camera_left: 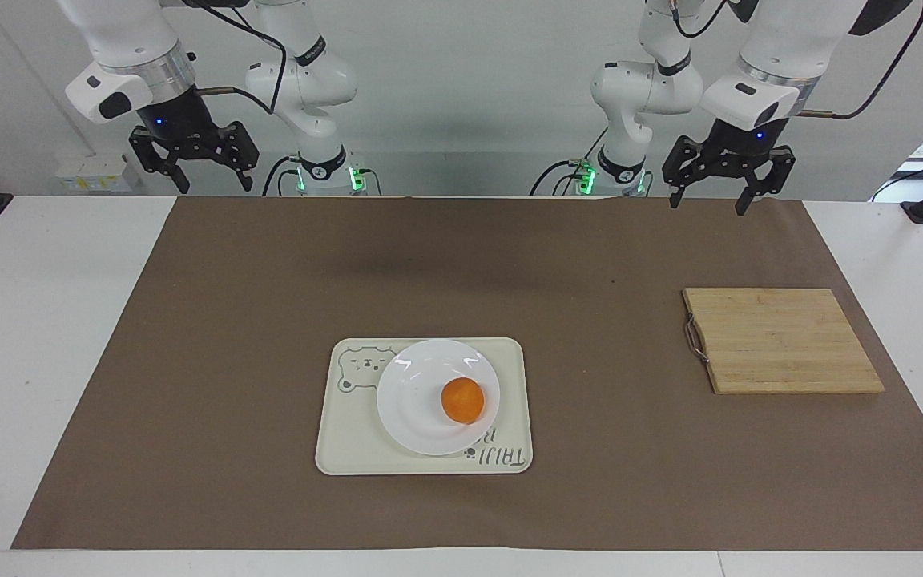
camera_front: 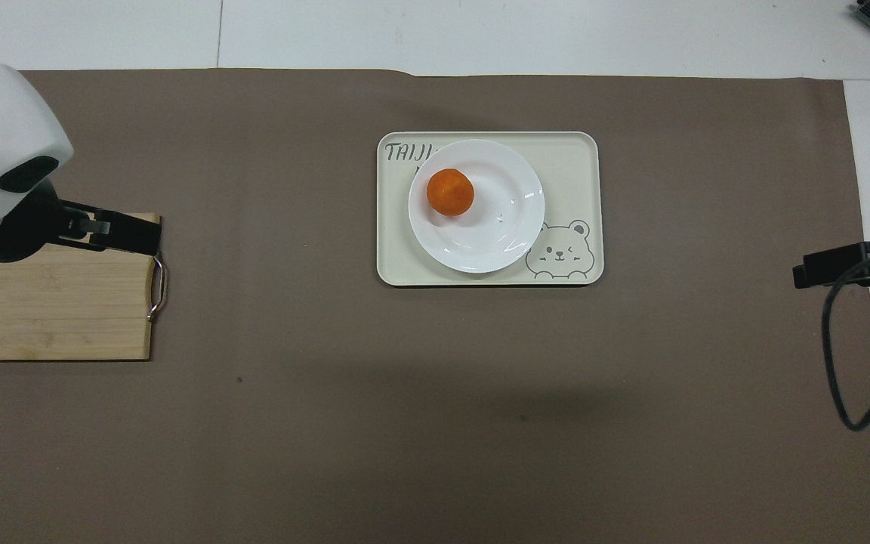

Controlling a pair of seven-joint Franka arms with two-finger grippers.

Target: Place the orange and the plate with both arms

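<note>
One orange (camera_left: 462,400), one plate (camera_left: 417,409), one cream tray (camera_left: 349,449), one wooden cutting board (camera_left: 782,340) and two grippers are counted. The orange is seen on the plate, off-centre toward the left arm's end; the plate is set in the tray, mid-mat. Wide bare brown mat (camera_left: 213,361) is left all round the tray. The left gripper (camera_left: 710,196) is held aloft, fingers spread wide, over the cutting board near its handle; the right gripper (camera_left: 193,172), also wide, waits raised at its own end
</note>
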